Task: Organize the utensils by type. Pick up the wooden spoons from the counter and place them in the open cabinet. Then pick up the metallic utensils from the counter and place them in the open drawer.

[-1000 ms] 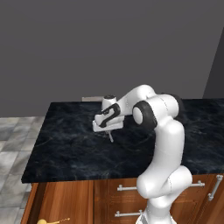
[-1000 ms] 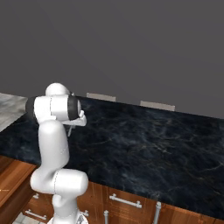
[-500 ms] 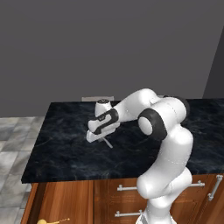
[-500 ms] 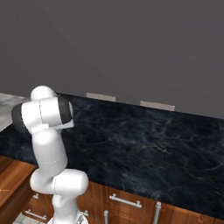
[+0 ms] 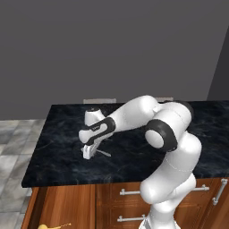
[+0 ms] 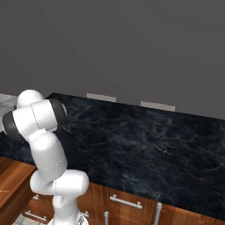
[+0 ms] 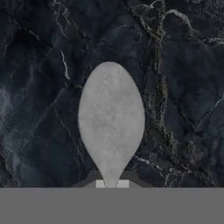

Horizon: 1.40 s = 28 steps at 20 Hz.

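My gripper (image 5: pixel 86 153) hangs low over the left part of the black marble counter (image 5: pixel 53 147), shut on the small silver-grey metal spoon (image 5: pixel 103 153). The spoon's thin handle sticks out to the right of the fingers. In the hand view the spoon's oval grey bowl (image 7: pixel 111 118) juts forward from the gripper (image 7: pixel 112 183), with the veined counter (image 7: pixel 183 87) behind it. A reddish-brown wooden surface that looks like the open drawer (image 6: pixel 12 176) sticks out below the counter at the lower left of the right base view.
Closed base drawers with silver bar handles (image 5: pixel 134 192) run under the counter's front edge. Two pale seat backs show behind the counter's far edge. A grey tiled floor (image 5: pixel 13 147) lies left of the counter. A small yellowish item (image 5: pixel 53 226) shows at the bottom left.
The arm has swung left and stretched out, carrying the metal spoon from mid-counter toward the counter's left front. The jaws have stayed shut on it.
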{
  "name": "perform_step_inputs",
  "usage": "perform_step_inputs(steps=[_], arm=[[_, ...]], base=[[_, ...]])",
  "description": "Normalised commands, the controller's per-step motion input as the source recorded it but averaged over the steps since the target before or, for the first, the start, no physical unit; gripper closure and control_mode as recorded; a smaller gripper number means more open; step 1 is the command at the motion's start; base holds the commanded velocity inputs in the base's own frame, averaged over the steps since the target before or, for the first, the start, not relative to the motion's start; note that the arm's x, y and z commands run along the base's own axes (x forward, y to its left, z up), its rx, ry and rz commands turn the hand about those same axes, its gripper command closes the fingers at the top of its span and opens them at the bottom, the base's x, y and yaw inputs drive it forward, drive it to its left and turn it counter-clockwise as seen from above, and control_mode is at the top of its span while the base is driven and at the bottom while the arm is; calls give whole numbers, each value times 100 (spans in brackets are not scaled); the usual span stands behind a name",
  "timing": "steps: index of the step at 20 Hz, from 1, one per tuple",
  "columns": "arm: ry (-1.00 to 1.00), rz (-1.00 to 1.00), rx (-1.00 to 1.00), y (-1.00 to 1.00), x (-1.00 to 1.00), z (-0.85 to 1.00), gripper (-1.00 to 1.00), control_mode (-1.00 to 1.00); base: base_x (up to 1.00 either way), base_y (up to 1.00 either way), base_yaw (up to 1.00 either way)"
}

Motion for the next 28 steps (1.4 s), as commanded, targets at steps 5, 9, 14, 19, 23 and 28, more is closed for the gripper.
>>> perform_step_inputs(steps=[5, 9, 14, 19, 23, 28], arm=[[14, 40, -10, 66, -54, 0, 100, -100], [4, 24, -7, 64, -63, -5, 100, -100], [0, 11, -6, 55, -71, -12, 100, -100], [0, 0, -6, 22, -67, -26, 100, -100], [0, -7, -1, 22, -57, -39, 100, -100], [-3, -4, -7, 18, -9, -50, 100, -100]], base=[[0, 0, 0], [0, 0, 0], [0, 0, 0], [0, 0, 0], [0, 0, 0], [0, 0, 0]])
